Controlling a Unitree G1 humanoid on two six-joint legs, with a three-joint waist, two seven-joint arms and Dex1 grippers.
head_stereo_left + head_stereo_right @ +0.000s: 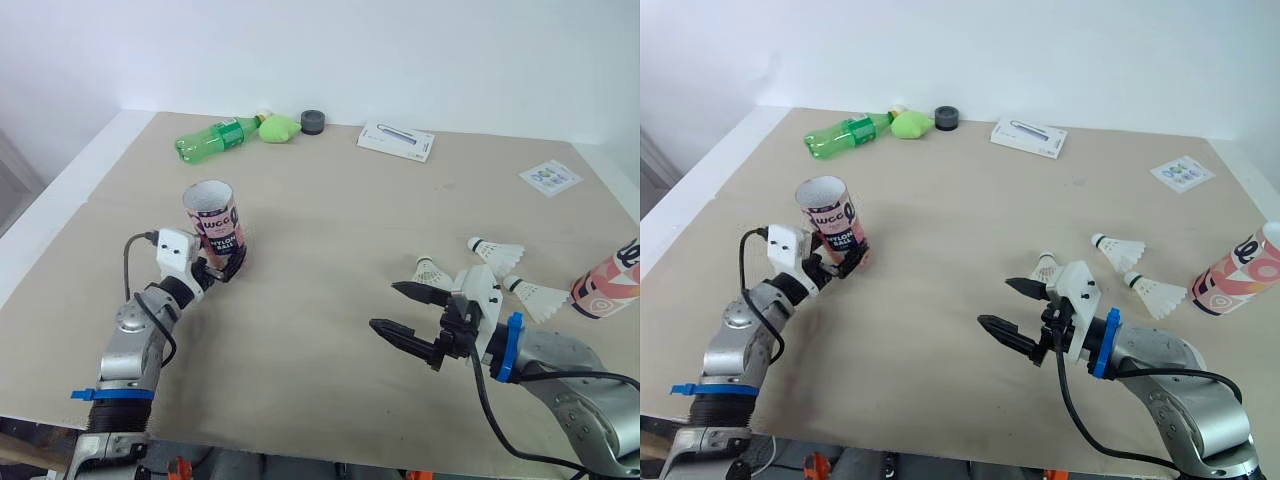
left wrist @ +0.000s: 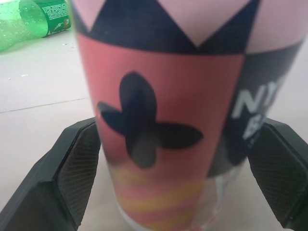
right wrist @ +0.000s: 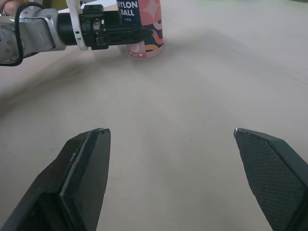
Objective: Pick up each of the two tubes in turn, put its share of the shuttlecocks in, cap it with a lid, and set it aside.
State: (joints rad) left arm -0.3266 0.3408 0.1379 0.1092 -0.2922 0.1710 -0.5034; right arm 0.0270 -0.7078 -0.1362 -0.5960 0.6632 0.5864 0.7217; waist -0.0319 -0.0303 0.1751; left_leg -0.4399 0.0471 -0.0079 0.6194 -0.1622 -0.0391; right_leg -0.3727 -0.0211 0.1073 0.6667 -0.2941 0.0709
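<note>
- Tube in hand: the upright tube (image 1: 214, 228) is a smooth, glossy cylinder printed in pink, navy and yellow with white lettering. Its round mouth is open on top and its base is see-through.
- My left pincer (image 1: 226, 266) is clamped on that upright tube low down, with cross-hatched black pads (image 2: 79, 166) flat against both flanks.
- My right pincer (image 1: 384, 306) sits well right of the upright tube, low over the matte beige table (image 1: 320, 230). Its tapered fingers are spread wide with nothing between them.
- Three shuttlecocks (image 1: 497, 250), with white flared skirts and rounded noses, lie on the table farther right of the upright tube. The nearest is just beside my right pincer.
- The second tube (image 1: 608, 285), in the same pink print, stands farthest right of the upright tube.
- A translucent green bottle (image 1: 215, 137) lies behind the upright tube.
</note>
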